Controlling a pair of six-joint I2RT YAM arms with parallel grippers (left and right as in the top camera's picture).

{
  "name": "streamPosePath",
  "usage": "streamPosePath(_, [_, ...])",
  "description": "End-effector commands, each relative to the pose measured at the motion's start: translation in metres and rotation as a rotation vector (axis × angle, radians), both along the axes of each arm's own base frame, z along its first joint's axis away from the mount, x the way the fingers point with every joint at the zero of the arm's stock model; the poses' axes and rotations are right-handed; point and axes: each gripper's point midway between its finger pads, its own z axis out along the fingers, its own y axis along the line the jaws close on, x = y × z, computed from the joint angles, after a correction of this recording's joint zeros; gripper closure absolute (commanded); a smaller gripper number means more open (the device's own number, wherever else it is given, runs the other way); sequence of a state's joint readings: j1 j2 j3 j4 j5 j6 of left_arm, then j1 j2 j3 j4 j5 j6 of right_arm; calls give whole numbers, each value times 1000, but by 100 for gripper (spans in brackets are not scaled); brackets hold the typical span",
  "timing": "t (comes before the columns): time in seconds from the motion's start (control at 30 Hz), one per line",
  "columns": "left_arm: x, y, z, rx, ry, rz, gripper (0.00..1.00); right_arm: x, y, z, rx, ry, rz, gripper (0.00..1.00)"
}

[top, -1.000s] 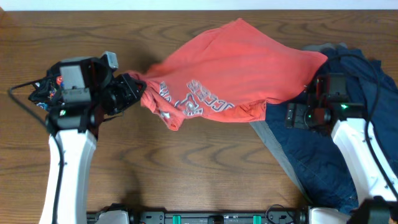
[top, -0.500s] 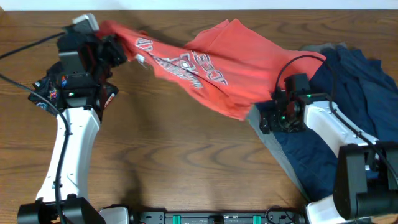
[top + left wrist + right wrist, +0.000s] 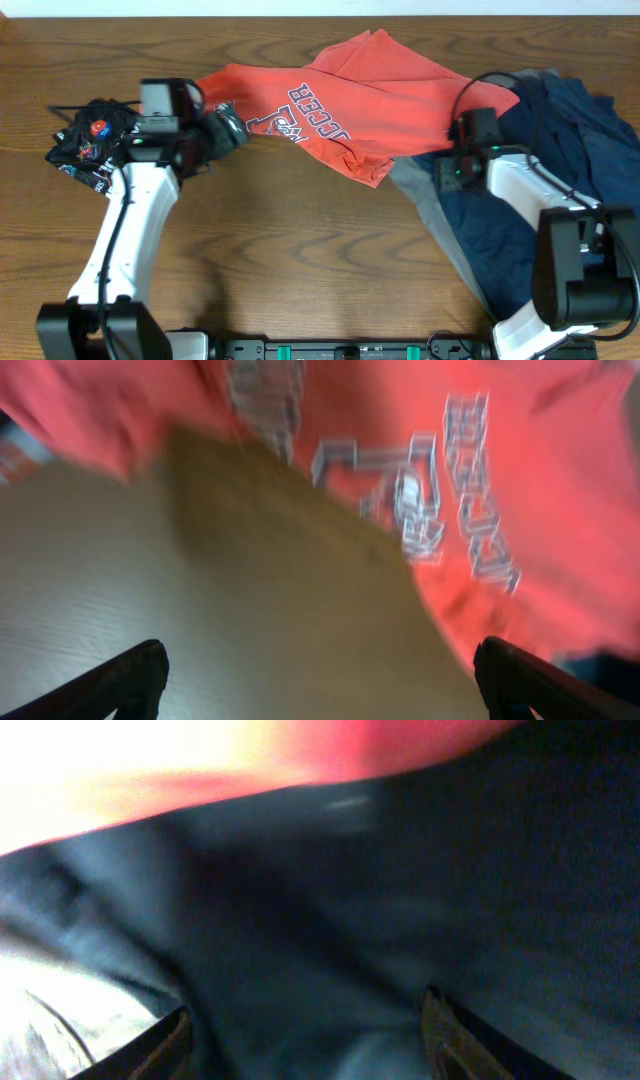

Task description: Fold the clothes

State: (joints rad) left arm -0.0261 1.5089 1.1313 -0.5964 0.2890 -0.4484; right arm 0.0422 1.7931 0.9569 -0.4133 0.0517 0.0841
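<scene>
The coral-red T-shirt lies spread across the back of the table, its navy-and-white lettering facing up. My left gripper sits at the shirt's left edge, open and holding nothing. In the left wrist view its fingers stand wide over bare wood, with the blurred red shirt ahead. My right gripper is at the red shirt's right hem, over the navy shirt. In the right wrist view its fingers stand apart above navy cloth, with nothing pinched between them.
A grey shirt pokes out from under the navy one at the right. A dark printed shirt lies at the far left. The table's back edge runs just behind the red shirt.
The left gripper carried the red shirt down, then opened and let it drop flat. The right gripper moved down towards the shirt's hem and its jaws narrowed.
</scene>
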Motion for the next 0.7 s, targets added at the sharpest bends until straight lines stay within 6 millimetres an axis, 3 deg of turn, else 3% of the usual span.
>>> streamPosePath(0.0, [-17,-32,-22,-29,104,-92,1,-19,-94,-21,-173,54,-303,33])
streamPosePath(0.13, [-41,-57,-47,-10,221,-177,2,-26,-165,-9,-156,15,-541,32])
streamPosePath(0.27, [-56,-74,-61,4,290,-232,2,-46,-237,10,-147,-7,-753,29])
streamPosePath(0.4, [-60,-83,-63,9,296,-260,2,-58,-277,28,-71,-53,-904,26])
streamPosePath(0.47, [-61,-85,-63,10,297,-267,2,-51,-284,39,11,-95,-907,26])
streamPosePath(0.53, [-62,-88,-63,11,297,-276,2,-34,-278,53,124,-153,-843,27])
streamPosePath(0.67, [-63,-95,-63,13,289,-296,2,12,-232,88,336,-249,-589,22])
